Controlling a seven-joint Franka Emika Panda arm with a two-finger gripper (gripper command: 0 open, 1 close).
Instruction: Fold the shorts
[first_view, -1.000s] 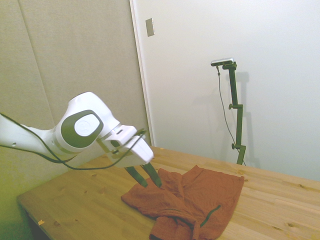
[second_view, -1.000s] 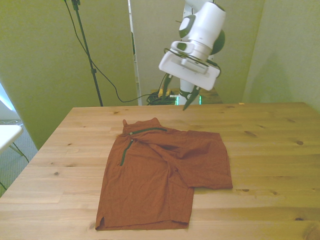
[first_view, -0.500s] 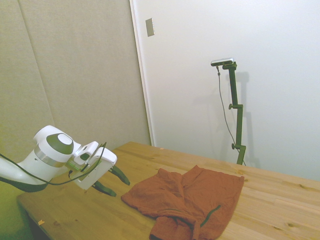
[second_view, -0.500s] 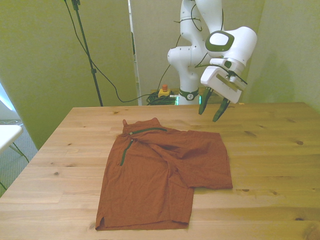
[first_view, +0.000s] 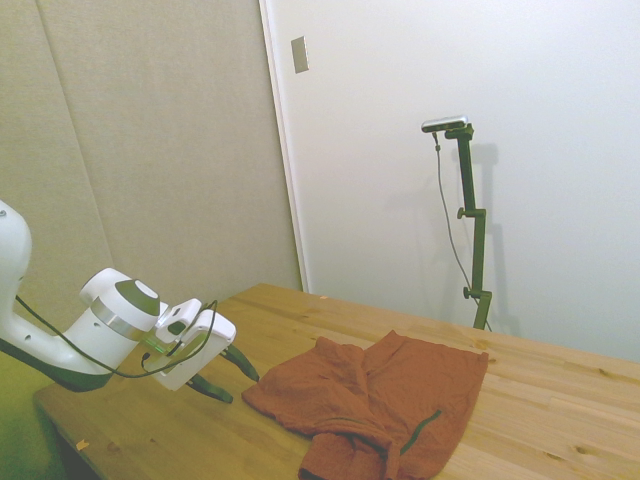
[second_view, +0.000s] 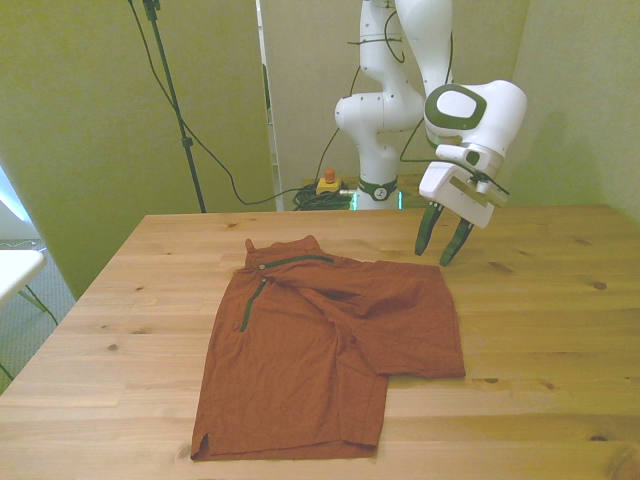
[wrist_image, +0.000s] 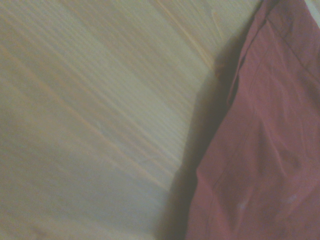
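The rust-orange shorts lie wrinkled on the wooden table, with one part folded over and a thin dark green pocket slit toward the front view's left. In the side view the shorts spread across the table's middle. My gripper hangs just above the table beside the shorts' upper corner on the front view's right, open, with nothing between its fingers. From the side my gripper sits close to the fabric's near edge. The wrist view shows the shorts' edge against bare wood.
Bare wood stretches to the front view's right of the shorts. A white surface edge shows beyond the table at the front view's left. Cables and a red button lie on a raised surface behind the table.
My gripper has swung from above the shorts' far edge toward the front view's right and come down low beside the shorts' corner. The shorts have not moved.
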